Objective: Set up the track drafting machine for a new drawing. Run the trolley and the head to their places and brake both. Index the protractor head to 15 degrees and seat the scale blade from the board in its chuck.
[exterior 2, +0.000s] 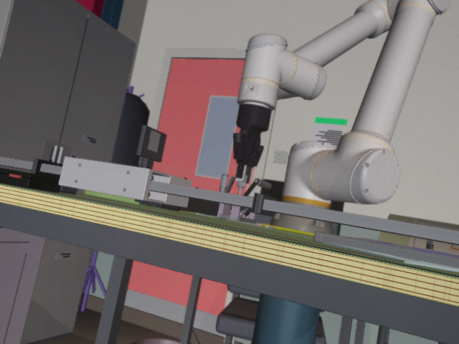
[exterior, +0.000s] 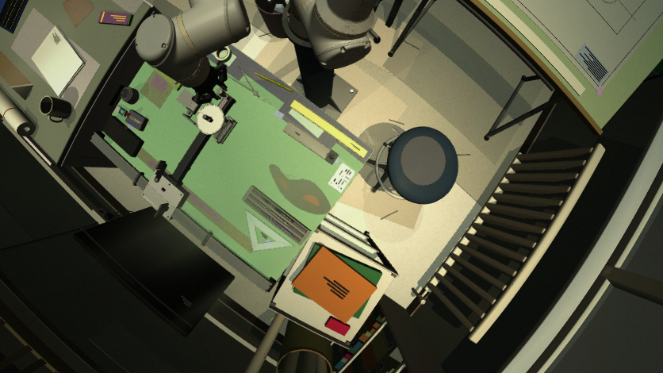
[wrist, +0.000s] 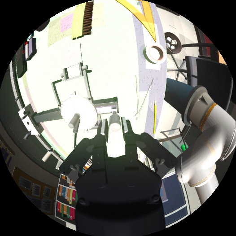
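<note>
A small ribbed knob (wrist: 114,122) stands upright on the drafting head, right beside the white protractor disc (wrist: 78,112) (exterior: 210,119) with its short lever. The head sits near the far end of the dark vertical arm (exterior: 190,151), which runs back to the grey trolley (exterior: 163,189) on the rail along the board's near edge. The grey scale blade (exterior: 309,140) lies flat on the green board (exterior: 241,167), next to a yellow ruler (exterior: 324,127). My gripper (wrist: 114,125) (exterior 2: 243,174) points straight down over the knob and is open around it, holding nothing.
A tape roll (wrist: 154,53) and a pencil (exterior: 273,82) lie near the board's far edge by the robot base. A set square (exterior: 264,234), a scale tray and a french curve (exterior: 299,190) lie on the board's right half. A stool (exterior: 422,164) stands beside the board.
</note>
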Robot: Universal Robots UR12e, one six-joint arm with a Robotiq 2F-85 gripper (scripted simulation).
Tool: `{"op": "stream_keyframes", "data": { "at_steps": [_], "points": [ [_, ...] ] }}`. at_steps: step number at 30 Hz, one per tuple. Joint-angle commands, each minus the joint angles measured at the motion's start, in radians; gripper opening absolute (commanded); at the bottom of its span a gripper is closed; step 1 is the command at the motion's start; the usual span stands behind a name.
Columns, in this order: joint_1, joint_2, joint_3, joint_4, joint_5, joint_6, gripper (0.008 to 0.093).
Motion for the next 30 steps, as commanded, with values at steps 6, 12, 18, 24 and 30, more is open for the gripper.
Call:
{"op": "stream_keyframes", "data": {
  "at_steps": [6,12,18,24,30],
  "points": [
    [0.000,-0.045,-0.026,0.068,0.000,0.000,0.0325],
    [0.000,-0.081,-0.051,0.129,0.000,0.000,0.0325],
    [0.000,-0.092,-0.059,0.150,0.000,0.000,0.0325],
    [0.000,-0.093,-0.059,0.151,0.000,0.000,0.0415],
    [0.000,-0.093,-0.060,0.151,0.000,0.000,0.0480]
  ]
}}
